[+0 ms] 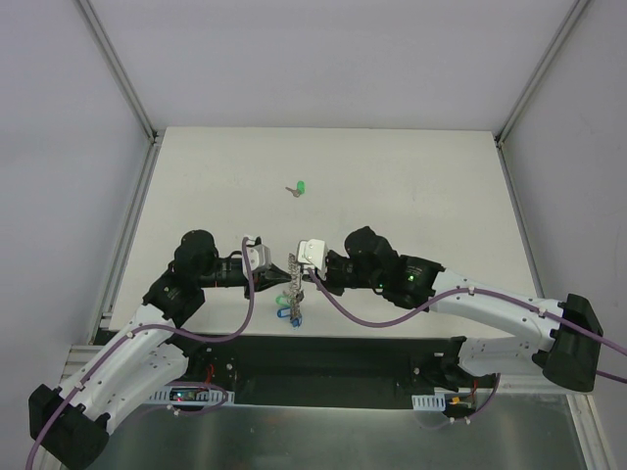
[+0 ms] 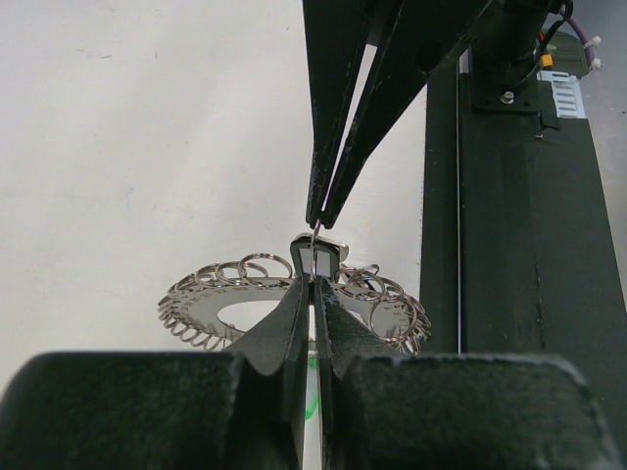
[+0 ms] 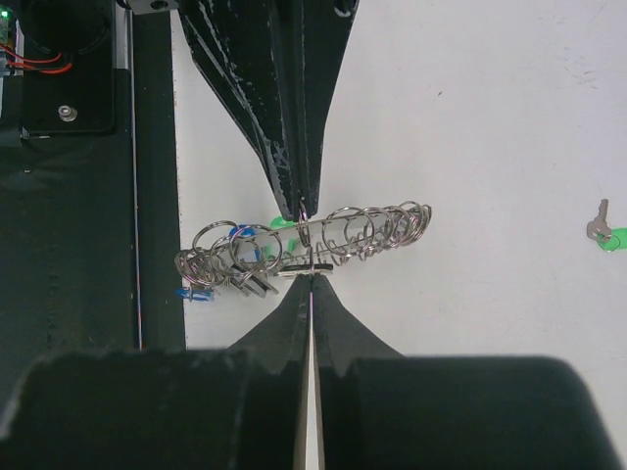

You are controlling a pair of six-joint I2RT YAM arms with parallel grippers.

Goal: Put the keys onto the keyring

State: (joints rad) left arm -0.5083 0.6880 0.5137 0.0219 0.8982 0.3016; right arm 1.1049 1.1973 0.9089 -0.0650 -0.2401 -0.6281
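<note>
1. We see the flat grey metal keyring [image 2: 201, 311], wire loops all round its rim, lifted off the white table [image 1: 411, 186] at lower centre of the top view.
2. From above it is edge-on, its long axis running up and down the frame. The right wrist view shows that edge as a left-to-right line.
3. The left gripper [image 2: 313, 286] has its fingers pressed together on the keyring's rim by a small metal clasp [image 2: 318, 255].
4. The right gripper [image 3: 312, 279] meets it from the opposite side, also pinched tight on the keyring.
5. Small blue-headed keys [image 3: 191, 292] hang from loops at the ring's lower end, near the black base plate [image 1: 323, 357].
6. A loose green-headed key [image 1: 299, 187] lies flat higher in the frame, well apart.
</note>
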